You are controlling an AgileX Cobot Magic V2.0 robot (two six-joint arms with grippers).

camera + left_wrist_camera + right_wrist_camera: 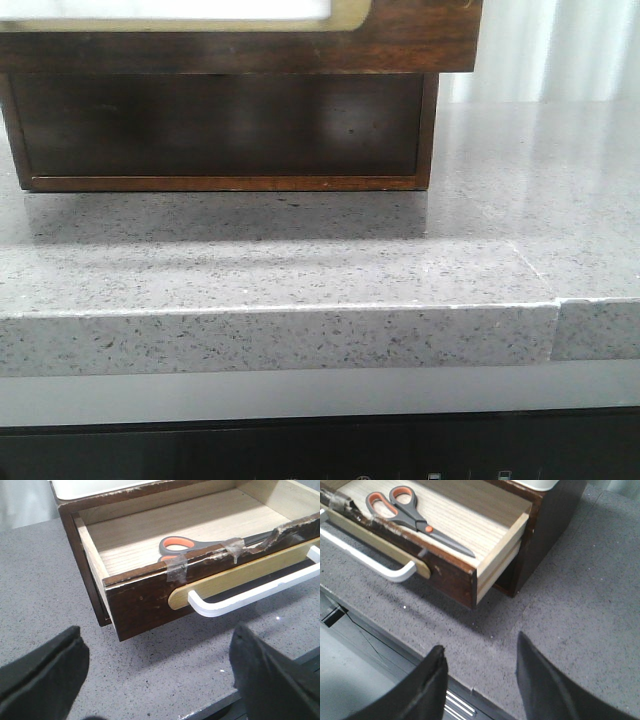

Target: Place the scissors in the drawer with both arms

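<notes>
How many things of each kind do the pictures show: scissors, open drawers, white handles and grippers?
scissors: 1
open drawer: 1
white handle: 1
grippers: 2, the left gripper and the right gripper
Total: 5

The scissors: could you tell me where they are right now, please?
The scissors lie flat on the floor of the open drawer, just behind its front panel and white handle, in both wrist views.

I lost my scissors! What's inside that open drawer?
The scissors lie flat on the drawer's pale wooden floor, nothing else visible beside them. The far back corners are in view.
</notes>
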